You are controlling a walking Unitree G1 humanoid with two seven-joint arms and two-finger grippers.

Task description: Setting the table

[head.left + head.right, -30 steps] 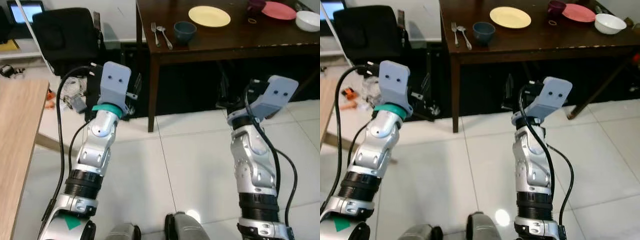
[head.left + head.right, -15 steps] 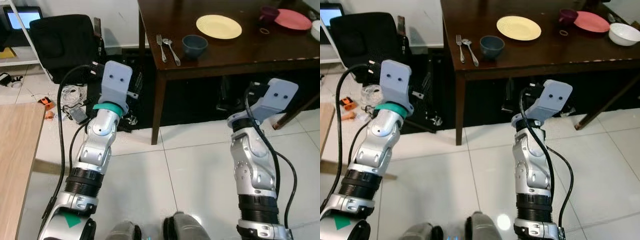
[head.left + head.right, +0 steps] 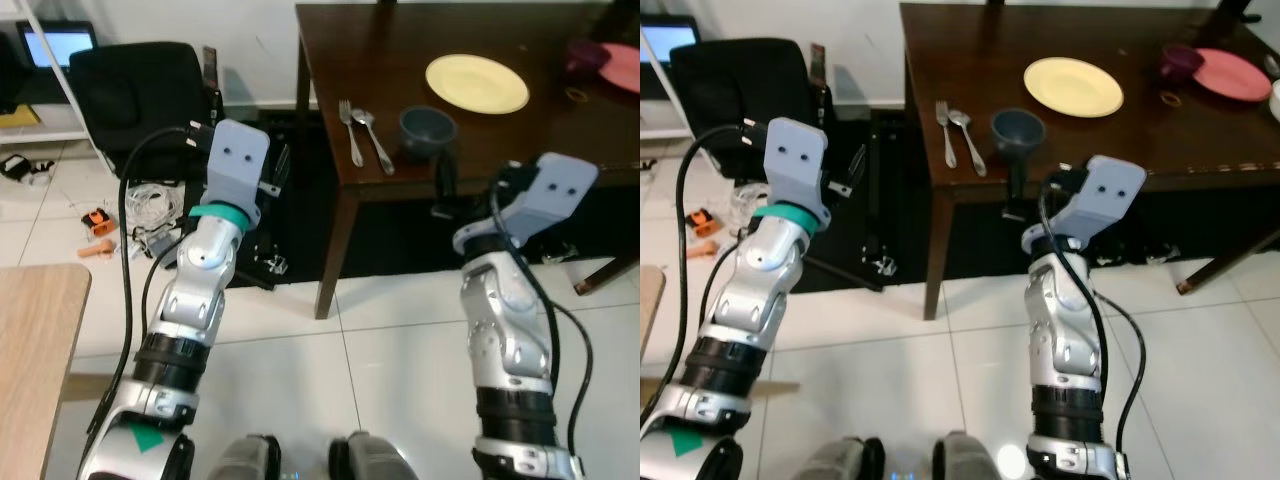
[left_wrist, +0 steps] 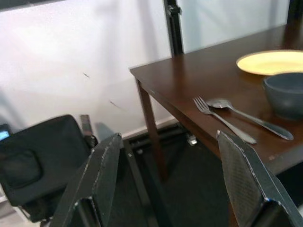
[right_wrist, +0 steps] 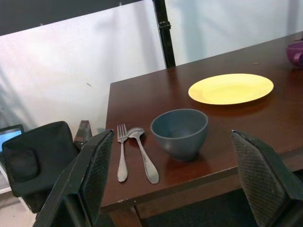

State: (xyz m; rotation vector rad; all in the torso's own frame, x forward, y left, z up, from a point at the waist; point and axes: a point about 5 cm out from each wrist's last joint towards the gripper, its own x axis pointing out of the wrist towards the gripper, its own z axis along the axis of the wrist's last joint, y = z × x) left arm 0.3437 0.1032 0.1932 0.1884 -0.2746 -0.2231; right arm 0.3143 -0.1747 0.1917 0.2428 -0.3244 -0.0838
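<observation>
A two-armed robot stands short of a dark wooden bench (image 3: pixel 1120 150) in the upper right of the head views, both arms raised over white floor tiles. The left gripper (image 4: pixel 165 189) and the right gripper (image 5: pixel 175 189) each hold their fingers spread wide with nothing between them, the right one aimed at the bench's near corner, the left at the gap between chair and bench.

On that corner lie a fork (image 5: pixel 122 153) and a spoon (image 5: pixel 143 155) side by side, almost touching, handles toward the edge. Just beside them stands a dark blue bowl (image 5: pixel 179 133), and farther back a yellow plate (image 5: pixel 230 88). At the far right of the right eye view sit a pink plate (image 3: pixel 1232 73) and a purple cup (image 3: pixel 1181 60).

The cutlery looks thin, stiff and slick — lying flat, it likely wants a pinch across the middle of the handle. The bowl, probably ceramic, light and breakable, seems best taken with one finger inside the rim. The plate lies flat, so an edge would have to be lifted first.

A black chair (image 3: pixel 140 90) stands at upper left, cables (image 3: pixel 150 195) strewn below it.
</observation>
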